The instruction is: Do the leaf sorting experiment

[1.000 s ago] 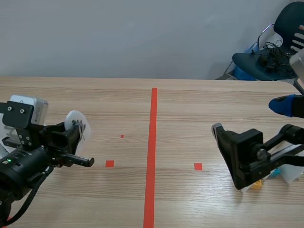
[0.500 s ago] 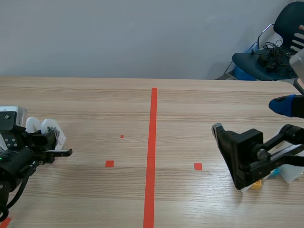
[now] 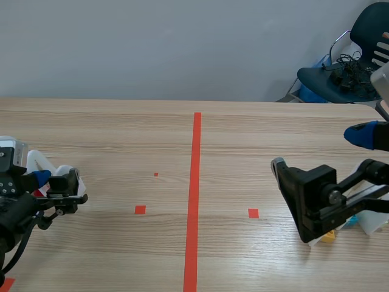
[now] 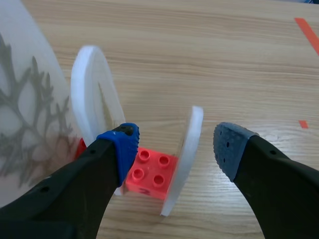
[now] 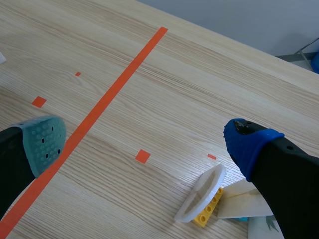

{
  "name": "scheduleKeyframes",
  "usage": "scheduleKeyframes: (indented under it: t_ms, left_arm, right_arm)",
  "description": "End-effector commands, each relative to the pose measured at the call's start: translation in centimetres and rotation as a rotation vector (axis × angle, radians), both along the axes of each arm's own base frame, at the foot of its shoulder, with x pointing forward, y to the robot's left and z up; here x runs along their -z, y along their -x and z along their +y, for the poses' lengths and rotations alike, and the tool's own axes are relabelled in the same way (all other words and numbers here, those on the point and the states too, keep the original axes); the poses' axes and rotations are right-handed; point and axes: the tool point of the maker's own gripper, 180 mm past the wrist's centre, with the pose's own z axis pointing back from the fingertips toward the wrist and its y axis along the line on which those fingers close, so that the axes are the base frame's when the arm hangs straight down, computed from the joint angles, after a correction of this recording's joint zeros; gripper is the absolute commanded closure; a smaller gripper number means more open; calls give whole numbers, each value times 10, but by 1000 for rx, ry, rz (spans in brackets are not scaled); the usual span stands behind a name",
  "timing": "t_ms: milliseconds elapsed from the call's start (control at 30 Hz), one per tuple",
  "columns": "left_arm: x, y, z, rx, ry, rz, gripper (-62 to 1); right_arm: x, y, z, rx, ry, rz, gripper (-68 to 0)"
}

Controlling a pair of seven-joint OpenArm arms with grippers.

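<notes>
Left claw (image 4: 177,144) gapes empty around the disc (image 4: 188,149) standing next to a red brick (image 4: 152,173) at the desk's (image 4: 199,50) left edge. A skewed squeeze could tip it onto the neighbouring disc (image 4: 92,94).

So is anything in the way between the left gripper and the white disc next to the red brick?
Nothing visible is. The left gripper is open, and the white disc next to the red brick stands right between its fingers.

Leaf-printed white card (image 4: 30,109), partly beyond the picture's edge.
</notes>
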Motion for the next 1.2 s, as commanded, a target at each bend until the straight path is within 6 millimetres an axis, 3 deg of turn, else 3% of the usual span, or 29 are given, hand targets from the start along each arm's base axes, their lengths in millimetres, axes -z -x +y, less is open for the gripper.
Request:
scheduleKeyframes:
  t_ms: [0, 100, 233, 367, 433, 533, 767, 1167]
  left_arm:
    - [-27, -7, -4, 24, 8, -78, -354]
    - [-56, -4, -10, 56, 62, -135, -354]
    - [-103, 11, -28, 152, 36, -214, -412]
    - [-155, 36, -59, 301, 53, -296, -545]
    - [-170, 50, -79, 393, 47, -310, -622]
    - [-170, 68, -100, 510, 28, -251, -623]
    - [-135, 88, -101, 542, -3, -77, -623]
    - [-131, 90, -100, 543, -8, -52, -623]
  right_arm:
    - [-11, -3, 2, -4, -11, -37, -679]
    - [-11, -3, 2, -4, -10, -36, -679]
    - [-10, -3, 2, -4, -9, -34, -679]
    - [-11, -3, 2, -4, -10, -34, -679]
    - [-11, -3, 2, -4, -10, -34, -679]
    - [-11, -3, 2, -4, -10, -34, -679]
    - [-15, -3, 4, -9, -16, -44, -679]
    - [-17, -3, 5, -11, -16, -50, -679]
